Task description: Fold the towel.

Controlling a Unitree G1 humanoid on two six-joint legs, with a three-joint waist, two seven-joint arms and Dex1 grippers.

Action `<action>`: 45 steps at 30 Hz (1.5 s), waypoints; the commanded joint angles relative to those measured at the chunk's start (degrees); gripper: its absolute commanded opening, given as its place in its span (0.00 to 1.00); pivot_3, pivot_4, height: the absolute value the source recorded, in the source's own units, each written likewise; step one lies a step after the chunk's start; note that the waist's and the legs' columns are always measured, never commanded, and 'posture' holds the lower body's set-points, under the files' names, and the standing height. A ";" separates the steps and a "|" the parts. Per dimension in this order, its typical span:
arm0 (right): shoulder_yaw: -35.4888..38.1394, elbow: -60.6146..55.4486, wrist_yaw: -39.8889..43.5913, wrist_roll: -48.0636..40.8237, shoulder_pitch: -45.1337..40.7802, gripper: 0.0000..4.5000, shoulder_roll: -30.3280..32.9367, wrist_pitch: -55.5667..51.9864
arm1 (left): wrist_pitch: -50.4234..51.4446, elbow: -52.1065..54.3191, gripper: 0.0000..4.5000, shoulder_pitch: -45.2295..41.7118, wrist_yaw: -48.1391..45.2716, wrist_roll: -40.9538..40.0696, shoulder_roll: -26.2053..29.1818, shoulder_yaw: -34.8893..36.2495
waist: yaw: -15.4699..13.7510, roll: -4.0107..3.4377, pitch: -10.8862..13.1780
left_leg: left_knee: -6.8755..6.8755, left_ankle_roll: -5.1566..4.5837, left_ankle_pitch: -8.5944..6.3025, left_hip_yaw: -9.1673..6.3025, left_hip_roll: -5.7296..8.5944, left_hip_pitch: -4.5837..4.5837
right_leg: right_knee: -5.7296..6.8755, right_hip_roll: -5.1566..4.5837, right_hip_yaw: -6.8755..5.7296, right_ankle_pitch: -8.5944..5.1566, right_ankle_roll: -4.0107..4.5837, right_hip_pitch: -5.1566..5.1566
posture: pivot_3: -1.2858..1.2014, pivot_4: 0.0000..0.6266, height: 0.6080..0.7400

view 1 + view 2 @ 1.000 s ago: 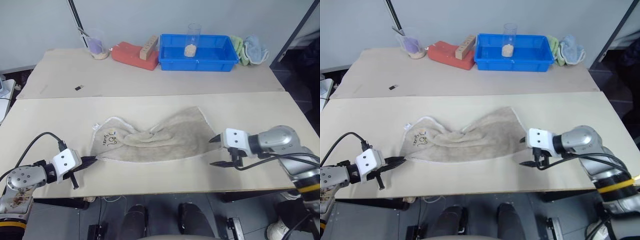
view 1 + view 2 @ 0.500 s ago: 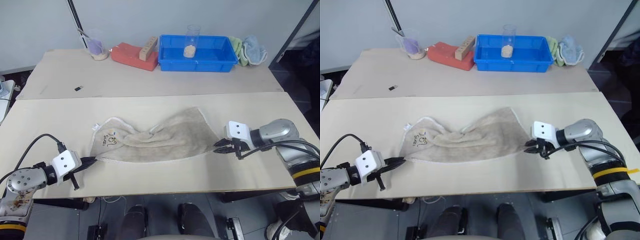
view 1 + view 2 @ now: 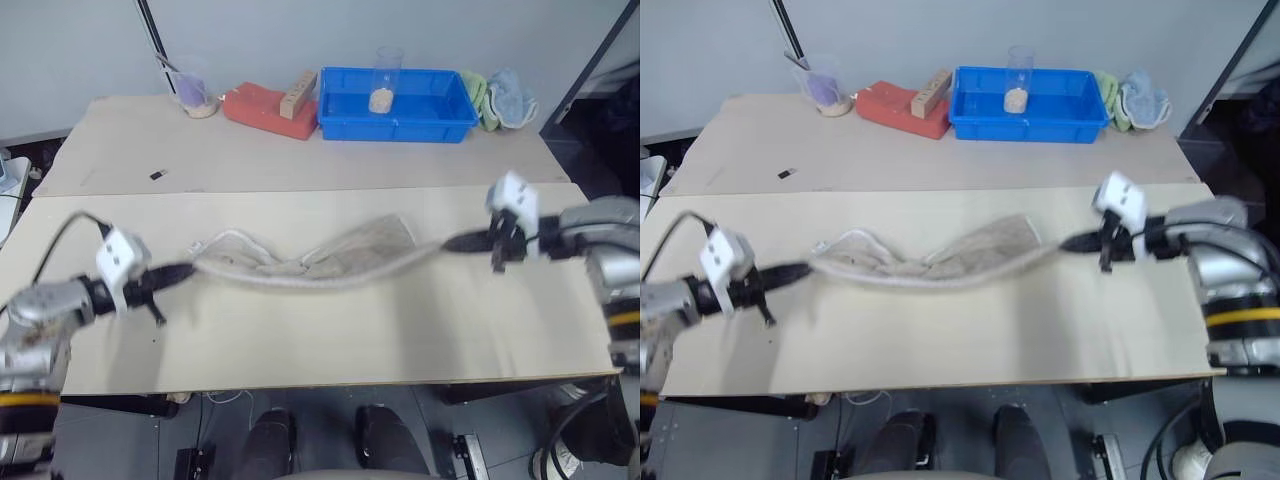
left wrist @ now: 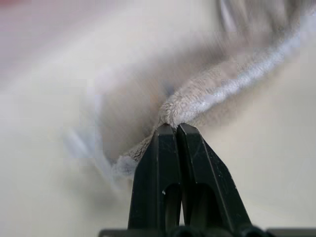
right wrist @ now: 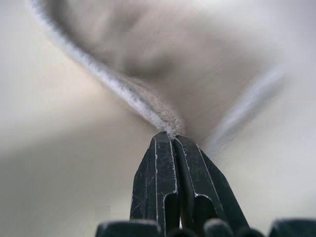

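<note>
Both grippers clamp opposite ends of the towel (image 3: 310, 262), which hangs stretched between them over the front table (image 3: 330, 340).

The left gripper (image 3: 185, 270) has its fingers pinched tight on the towel's left end; the right gripper (image 3: 452, 243) is pinched the same way on the right end, as both wrist views show. The towel sags in the middle, bunched into a long band, its white trim along the edges. On the back table (image 3: 260, 150) stand a blue bin (image 3: 395, 103), a red block (image 3: 262, 108), and small green and blue cloths (image 3: 500, 98).
</note>
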State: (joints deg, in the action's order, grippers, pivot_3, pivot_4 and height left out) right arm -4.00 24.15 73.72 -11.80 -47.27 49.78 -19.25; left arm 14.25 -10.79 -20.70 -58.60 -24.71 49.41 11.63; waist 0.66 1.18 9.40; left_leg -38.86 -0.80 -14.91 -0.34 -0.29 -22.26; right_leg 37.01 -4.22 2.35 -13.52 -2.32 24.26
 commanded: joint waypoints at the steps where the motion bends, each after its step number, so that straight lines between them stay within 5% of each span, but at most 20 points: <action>1: 3.02 9.78 -5.03 1.45 -9.90 0.00 -1.62 4.25 | 4.18 -7.29 0.00 -14.27 1.83 -0.28 -0.42 0.01 | 0.15 0.02 0.01 | 0.00 0.00 0.00 -0.01 0.01 -0.01 | 0.01 0.01 0.00 0.00 0.00 0.01 | 0.52 0.24 1.00; 7: 2.63 29.32 -9.36 6.61 -30.29 0.00 -3.01 16.54 | -1.43 -26.99 0.00 -40.55 1.12 5.95 -2.20 -3.15 | 0.95 0.02 0.02 | 0.11 0.01 0.01 0.12 0.19 -0.22 | 0.05 -0.16 0.02 0.04 -0.09 0.20 | 0.52 0.24 1.00; 11: 2.76 32.67 -6.39 7.30 -34.45 0.00 -1.96 19.18 | -4.37 -32.02 0.00 -45.24 -1.80 8.02 -0.88 -3.55 | 1.86 0.01 0.02 | 0.12 -0.01 -0.01 0.17 0.24 -0.73 | -0.02 -0.23 0.01 0.09 -0.20 0.73 | 0.52 0.24 1.00; 15: 2.29 25.69 1.13 5.95 -28.45 0.00 0.20 17.28 | -6.73 -28.96 0.00 -37.66 -6.82 9.63 1.62 -4.56 | 2.24 0.00 0.01 | 0.13 -0.03 -0.02 0.22 0.24 -0.86 | 0.03 -0.23 0.02 0.10 -0.21 0.94 | 0.52 0.24 1.00; 20: 1.68 0.37 7.83 4.04 1.25 0.00 6.61 16.27 | -3.94 -9.18 0.00 -10.13 -9.37 7.54 3.60 -3.23 | 1.82 -0.08 -0.06 | 0.11 -0.45 -0.30 0.01 -0.09 -0.74 | 0.19 -0.19 0.02 0.10 -0.21 0.94 | 0.52 0.24 1.00; 24: 3.28 -11.14 8.77 1.83 16.33 0.00 9.21 12.58 | -0.05 1.75 0.00 5.33 -11.09 5.98 5.44 -1.90 | 1.43 -0.08 -0.03 | -0.22 -0.17 -0.14 0.14 -0.01 -1.51 | 0.54 -0.34 0.22 0.11 -0.20 1.81 | 0.52 0.24 1.00; 27: 4.20 -16.45 9.80 -0.02 24.88 0.00 11.67 8.78 | -0.34 5.27 0.00 15.03 -13.27 6.25 7.62 -1.37 | 1.13 -0.09 -0.02 | -0.30 -0.19 -0.14 0.21 0.13 -1.21 | 0.54 -0.47 0.26 0.10 -0.20 1.71 | 0.52 0.24 1.00; 29: 4.58 -19.16 10.48 -1.58 29.04 0.00 13.33 5.91 | 2.12 7.68 0.00 18.84 -13.74 4.52 8.37 -0.10 | 0.85 -0.14 0.06 | -0.12 -0.20 -0.15 0.27 0.07 -0.32 | 0.31 -0.36 0.18 0.05 -0.13 0.71 | 0.52 0.24 1.00; 33: 5.63 -21.73 9.40 -5.20 30.43 0.00 13.98 -1.65 | 5.32 10.88 0.00 21.41 -14.28 2.03 9.23 1.70 | 0.23 -0.11 0.06 | 0.00 -0.22 -0.18 0.48 -0.38 0.38 | -0.08 -0.09 0.03 -0.01 0.03 -0.10 | 0.52 0.24 1.00; 45: 0.41 -5.90 -0.33 -1.05 6.08 0.00 5.01 -11.59 | 13.34 -4.56 0.00 -2.09 -11.18 2.81 7.11 -3.02 | 0.14 -0.10 0.06 | -0.05 -0.28 -0.22 0.56 -0.37 0.06 | -0.02 0.19 0.01 0.07 0.15 0.21 | 0.52 0.24 1.00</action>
State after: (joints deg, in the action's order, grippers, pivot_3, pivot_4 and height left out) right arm -4.03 16.75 74.36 -13.85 -39.76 54.21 -30.37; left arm 27.63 -13.51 -21.26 -70.28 -22.74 56.39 8.70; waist 0.80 1.08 9.46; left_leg -38.92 -1.08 -15.13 0.22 -0.65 -22.27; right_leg 36.98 -4.04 2.36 -13.45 -2.17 24.50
